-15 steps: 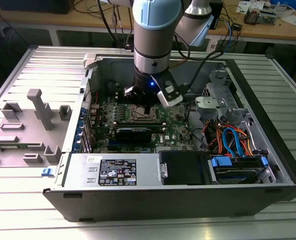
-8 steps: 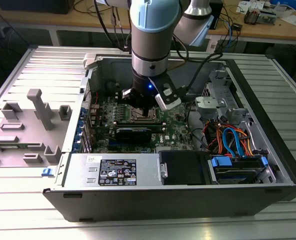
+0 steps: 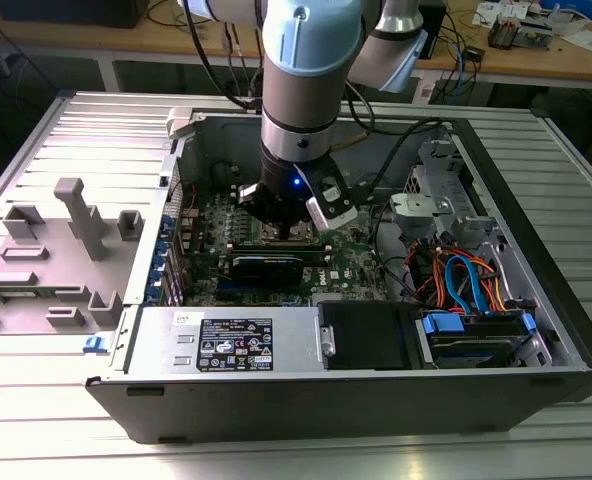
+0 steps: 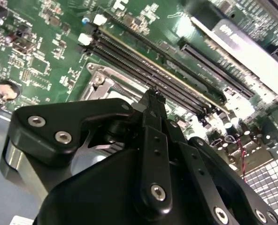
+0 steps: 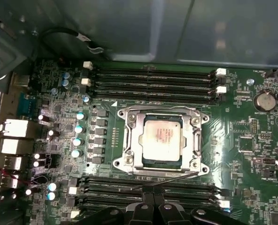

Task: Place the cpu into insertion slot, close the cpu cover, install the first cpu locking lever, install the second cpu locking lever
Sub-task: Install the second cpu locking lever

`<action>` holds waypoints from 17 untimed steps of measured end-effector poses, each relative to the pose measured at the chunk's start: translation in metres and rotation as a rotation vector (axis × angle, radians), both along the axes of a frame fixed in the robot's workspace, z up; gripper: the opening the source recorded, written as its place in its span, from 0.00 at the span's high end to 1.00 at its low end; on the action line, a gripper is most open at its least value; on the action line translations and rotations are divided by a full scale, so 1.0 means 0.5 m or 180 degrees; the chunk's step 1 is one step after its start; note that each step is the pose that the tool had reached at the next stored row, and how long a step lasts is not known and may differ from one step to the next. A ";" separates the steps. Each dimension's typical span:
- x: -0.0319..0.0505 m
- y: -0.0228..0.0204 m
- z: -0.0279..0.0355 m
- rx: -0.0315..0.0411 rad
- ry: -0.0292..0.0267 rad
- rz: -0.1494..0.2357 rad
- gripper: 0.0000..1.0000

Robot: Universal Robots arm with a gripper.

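Looking down into an open computer case [image 3: 536, 330] lying on its side, I see it fills most of the exterior view, with my arm [image 3: 306, 70] dropping in from the upper centre of the frame. The green board [image 5: 251, 154] spreads across the first wrist view, with long black memory slots [image 5: 153, 79] in rows above and below the socket.

In the centre of the first wrist view sits the socket [image 5: 125, 157], its silvery rim showing. The metal cover frame [image 5: 138, 140] appears to lie flat over it, and the chip [image 5: 162, 138] shows through the window, seated square and pale silver. A thin wire lever [image 5: 169, 179] runs at a slant just below the socket, seemingly not yet latched.

My gripper [image 5: 153, 205] sits at the bottom centre of that view, its black fingertips [image 5: 166, 206] drawn together and empty, close to the lever's free end. In the second wrist view the gripper [image 4: 153, 101] hovers just above the socket's edge.

My worry: the lever is thin and springy. If the fingertips catch it off-centre, it could slip free and snap back, or I could scrape the memory slots beside it. Pressing unevenly might also strain the cover.
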State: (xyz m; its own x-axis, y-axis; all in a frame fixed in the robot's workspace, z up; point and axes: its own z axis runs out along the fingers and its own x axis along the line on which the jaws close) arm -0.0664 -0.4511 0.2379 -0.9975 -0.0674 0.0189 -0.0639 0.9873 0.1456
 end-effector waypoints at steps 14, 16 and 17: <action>-0.004 -0.0003 -0.001 0.0010 0.0000 0.0000 0.89; -0.003 -0.0002 -0.001 0.0014 0.0000 0.0001 0.89; -0.003 -0.0004 0.000 0.0024 0.0000 0.0001 0.89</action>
